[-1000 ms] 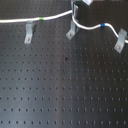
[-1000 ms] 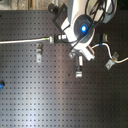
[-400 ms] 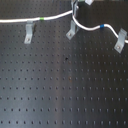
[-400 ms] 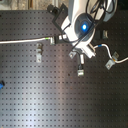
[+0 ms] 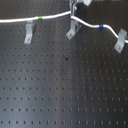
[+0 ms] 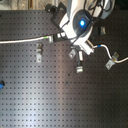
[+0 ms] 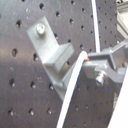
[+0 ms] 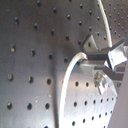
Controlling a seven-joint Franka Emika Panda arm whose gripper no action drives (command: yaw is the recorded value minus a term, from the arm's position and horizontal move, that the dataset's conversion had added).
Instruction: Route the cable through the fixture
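Black holey table (image 5: pixel 60 95): my end effector (image 5: pixel 74 11), pinching the cable (image 5: pixel 50 17), has dropped closer toward the fixture (image 5: pixel 72 29) at 6 o'clock. Almost in.

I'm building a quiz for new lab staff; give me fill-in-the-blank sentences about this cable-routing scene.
1. The long thin white cable carries one short green band and one short ____ band.
2. The first exterior view shows ____ small silvery bent-metal clips, such as this one.
3. The clips stand on a ____ perforated board.

Missing words: blue; three; black
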